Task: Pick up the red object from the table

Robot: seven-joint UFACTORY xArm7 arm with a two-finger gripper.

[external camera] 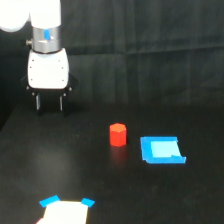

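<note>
The red object is a small red-orange faceted block standing upright on the black table, near the middle of the view. My gripper hangs from the white arm at the upper left, well above and to the exterior view's left of the block. Its two dark fingers point down with a gap between them and hold nothing.
A flat blue rectangular piece lies just to the exterior view's right of the red block. A white card with blue corners sits at the bottom edge. A dark backdrop stands behind the table.
</note>
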